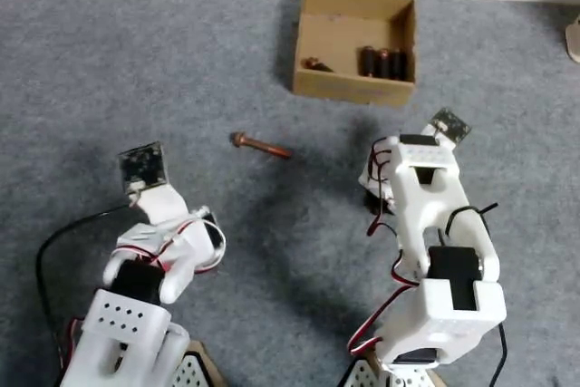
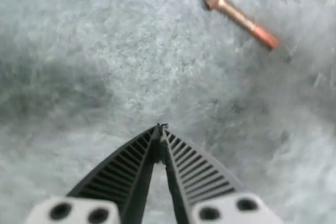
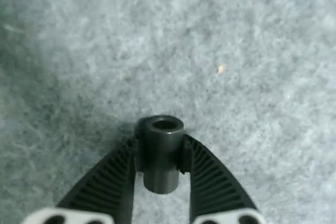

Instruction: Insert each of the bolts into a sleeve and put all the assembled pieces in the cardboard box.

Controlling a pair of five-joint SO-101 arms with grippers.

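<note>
The last pairing is under way: the right gripper (image 3: 159,144) is clamping one dark sleeve (image 3: 157,163), while the left gripper (image 2: 160,127) is hanging pinched together, empty. One bolt (image 1: 261,145) is lying on the carpet (image 1: 109,70), at ten o'clock from the right gripper, with the box (image 1: 349,88) at its one o'clock. The left gripper is probably needing to fetch that bolt next. What look like four assembled pieces (image 1: 383,62) are sitting inside the box

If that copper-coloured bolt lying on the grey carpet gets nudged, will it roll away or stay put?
The copper-coloured metal bolt looks rigid. Its round shank could roll, though the wider head would probably curve its path, and the fuzzy grey carpet likely damps it.
</note>
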